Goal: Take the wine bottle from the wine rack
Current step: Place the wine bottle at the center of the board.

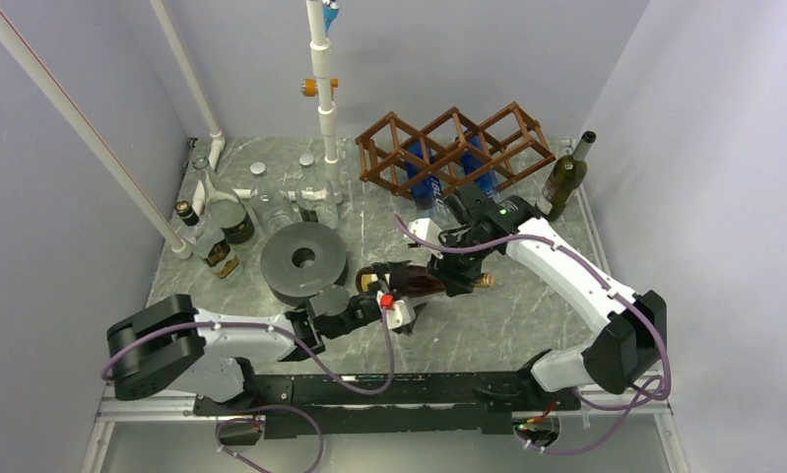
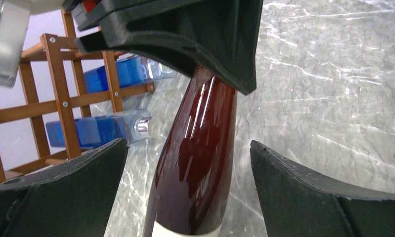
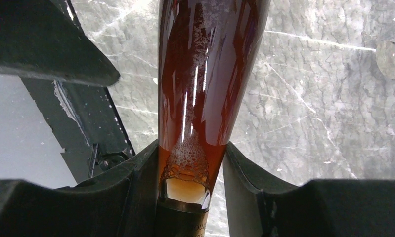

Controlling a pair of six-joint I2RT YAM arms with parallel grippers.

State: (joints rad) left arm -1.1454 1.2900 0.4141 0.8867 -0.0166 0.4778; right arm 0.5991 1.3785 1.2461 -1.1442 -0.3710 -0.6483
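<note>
Worktop (image 1: 512, 320): grey marbled slab, walled at the back and on both sides. The arm bases sit along the near edge. The widest bare stretch is front right, between the right arm and the near rail. The left half is crowded.

Rack (image 1: 455, 148): wooden lattice at back centre-right, close to the back wall. Two blue bottles (image 1: 424, 179) lie in its cells with their caps pointing at me.

Disc (image 1: 303, 261): grey, with a centre hole, flat on the worktop left of centre and just beside the left wrist.

Glass bottles (image 1: 222, 215): a cluster at back left, upright, next to a white pipe (image 1: 322, 94).

Green bottle (image 1: 563, 182): upright at the right end of the rack, hard by the right wall, with little room there.

Wine bottle (image 1: 416, 280): brown, out of the rack and well in front of it, lying roughly level over mid-worktop. Neck points right, fat end left. It is clear of the surface.

Right hand (image 3: 191, 165): clamped on the bottle's neck, one finger pressed to each side.

Left hand (image 2: 188, 144): fingers wide apart, straddling the bottle's body with a gap on each side, touching nothing.

Writing: the neck foil carries gold lettering, cut off at the bottom of the right wrist view and unreadable. A white label edge shows low on the body in the left wrist view. The blue bottles carry white print, too small to read.
</note>
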